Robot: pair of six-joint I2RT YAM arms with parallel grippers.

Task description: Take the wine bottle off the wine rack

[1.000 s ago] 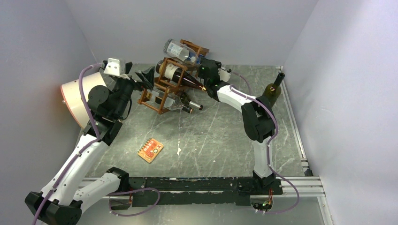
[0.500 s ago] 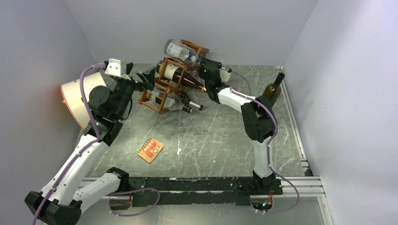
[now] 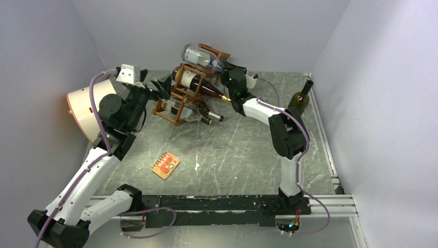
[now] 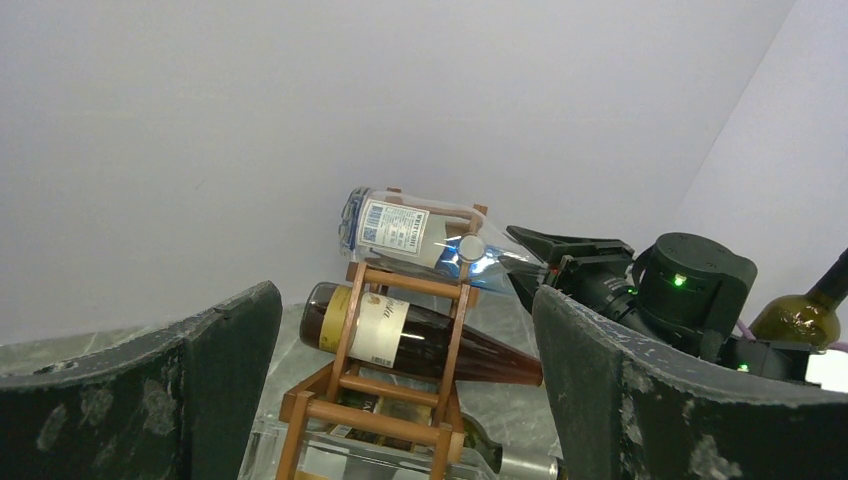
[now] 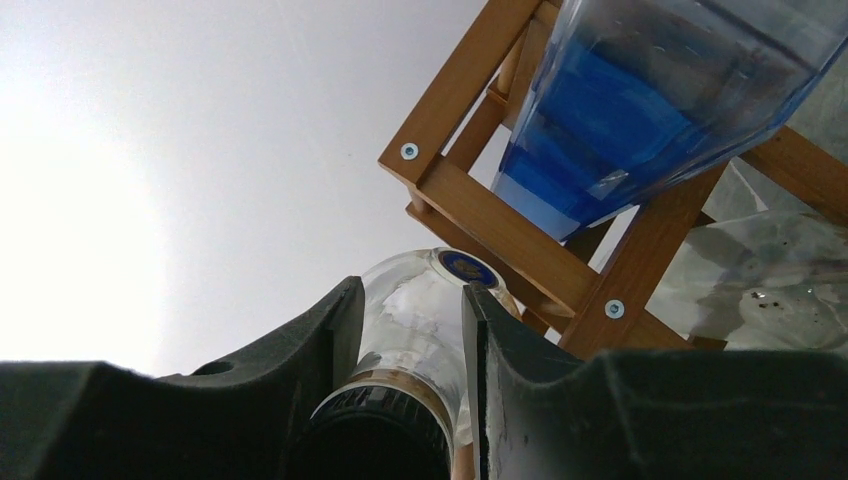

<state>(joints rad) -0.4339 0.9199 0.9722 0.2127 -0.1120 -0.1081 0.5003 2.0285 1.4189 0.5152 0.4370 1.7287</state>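
The reddish-brown wine rack (image 3: 178, 101) stands at the back of the table. A clear bottle with blue inside (image 3: 199, 54) lies in its top cell. A dark wine bottle (image 3: 199, 85) with a cream label lies in the middle cell, and more bottles (image 3: 206, 116) lie at the bottom. My right gripper (image 3: 225, 71) is at the rack's right side. In the right wrist view it (image 5: 410, 290) is shut on the clear bottle's neck (image 5: 425, 320), just behind its dark cap. My left gripper (image 4: 405, 400) is wide open and empty at the rack's left end, facing the dark bottle (image 4: 490, 355).
A green bottle (image 3: 301, 101) stands upright at the back right by the wall. A cream drum (image 3: 85, 111) sits behind my left arm. An orange packet (image 3: 165, 165) and a small white scrap (image 3: 197, 166) lie at the table's front left.
My right wrist has shifted slightly to the right, and the clear top bottle seems to have slid a little that way with it. The left arm has barely moved.
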